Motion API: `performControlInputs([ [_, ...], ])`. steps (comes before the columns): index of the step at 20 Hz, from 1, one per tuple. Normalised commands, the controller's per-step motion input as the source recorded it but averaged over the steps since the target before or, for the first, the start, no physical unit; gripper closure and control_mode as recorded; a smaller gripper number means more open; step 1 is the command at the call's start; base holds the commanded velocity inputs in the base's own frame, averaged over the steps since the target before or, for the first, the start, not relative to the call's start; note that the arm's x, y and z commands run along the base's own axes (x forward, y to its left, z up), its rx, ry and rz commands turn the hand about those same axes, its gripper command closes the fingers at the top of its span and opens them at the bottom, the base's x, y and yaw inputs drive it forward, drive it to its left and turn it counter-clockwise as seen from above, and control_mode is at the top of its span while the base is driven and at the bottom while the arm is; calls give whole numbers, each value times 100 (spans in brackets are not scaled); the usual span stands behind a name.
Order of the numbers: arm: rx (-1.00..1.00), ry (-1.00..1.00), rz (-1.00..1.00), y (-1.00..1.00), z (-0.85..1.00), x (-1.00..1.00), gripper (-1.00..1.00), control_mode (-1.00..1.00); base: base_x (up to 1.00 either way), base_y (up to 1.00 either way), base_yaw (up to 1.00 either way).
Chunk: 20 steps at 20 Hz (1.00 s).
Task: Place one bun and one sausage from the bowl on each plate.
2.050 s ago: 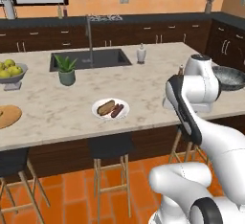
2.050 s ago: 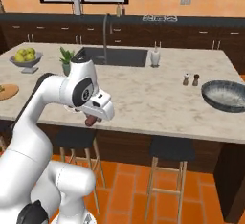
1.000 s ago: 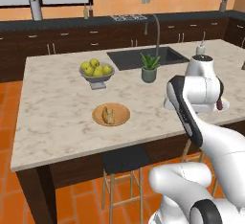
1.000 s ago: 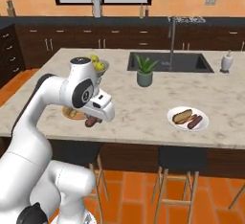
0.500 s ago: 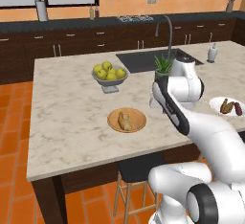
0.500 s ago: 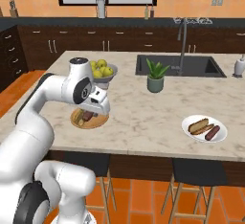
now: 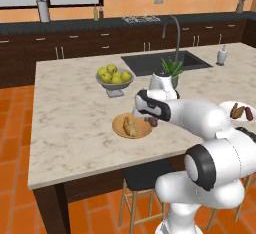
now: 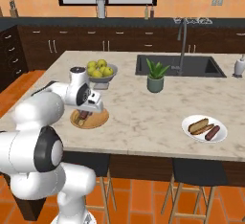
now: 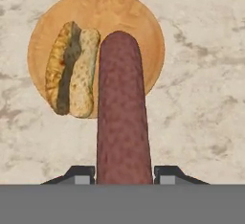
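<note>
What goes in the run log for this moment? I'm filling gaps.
gripper: shut on sausage | position: above wooden plate | bun: on it | white plate: bun, sausage

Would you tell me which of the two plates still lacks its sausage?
The tan wooden plate beneath the gripper: it carries only a bun, while the held sausage hangs above it. The white plate already has both.

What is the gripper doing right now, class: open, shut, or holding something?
Gripper: shut on the sausage, above the wooden plate.
</note>
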Motion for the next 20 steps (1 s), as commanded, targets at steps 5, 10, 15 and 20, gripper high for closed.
performControlInputs([
  [5, 0, 1, 0, 2, -65, 93, 100, -100, 0, 0, 0],
  [10, 0, 0, 0, 1, -64, 66, 100, -100, 0, 0, 0],
  [15, 0, 0, -3, 9, -40, 50, -100, -100, 0, 0, 0],
  [20, 0, -3, -4, 0, -2, -7, -100, -100, 0, 0, 0],
])
